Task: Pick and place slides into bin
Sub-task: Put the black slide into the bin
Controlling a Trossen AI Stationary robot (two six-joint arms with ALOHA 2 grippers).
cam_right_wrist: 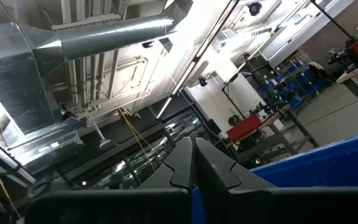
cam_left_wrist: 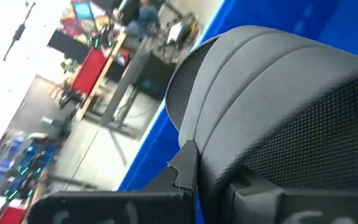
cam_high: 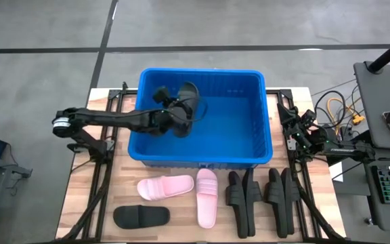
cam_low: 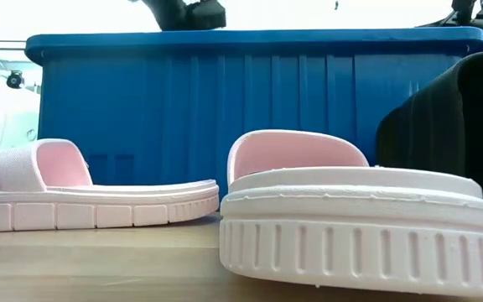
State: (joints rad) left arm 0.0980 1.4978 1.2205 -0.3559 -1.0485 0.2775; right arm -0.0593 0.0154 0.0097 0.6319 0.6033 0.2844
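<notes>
A: Where does the job stand?

B: The left gripper (cam_high: 179,116) hangs over the left part of the blue bin (cam_high: 266,115), its jaws clamped on a black slide (cam_high: 189,102). From the left wrist, that slide's wide strap (cam_left_wrist: 278,118) fills the view, pinched between the fingers, with the bin wall just behind it.

A: So this step is the drop?

B: That is my reading. The slide looks to be above the bin floor and well inside the rim, so the release should land it inside. I would lower it a little before letting go, so the foamy sole does not bounce against the ribbed wall.

A: And the right arm?

B: The right gripper (cam_high: 291,125) waits at the right edge of the table beside the bin, jaws pressed together on nothing; its own camera points up at the room's ceiling.

A: What is left on the table?

B: Near the front, two pink slides (cam_high: 165,188) lie between the bin and the table's near edge, one lying sideways and one lengthwise. A single black slide (cam_high: 141,216) lies at the near left, and more black slides (cam_high: 241,195) stand on edge to the right of the pink ones.

A: Anything to watch?

B: After opening, lift straight up so the fingers do not catch the strap.
</notes>
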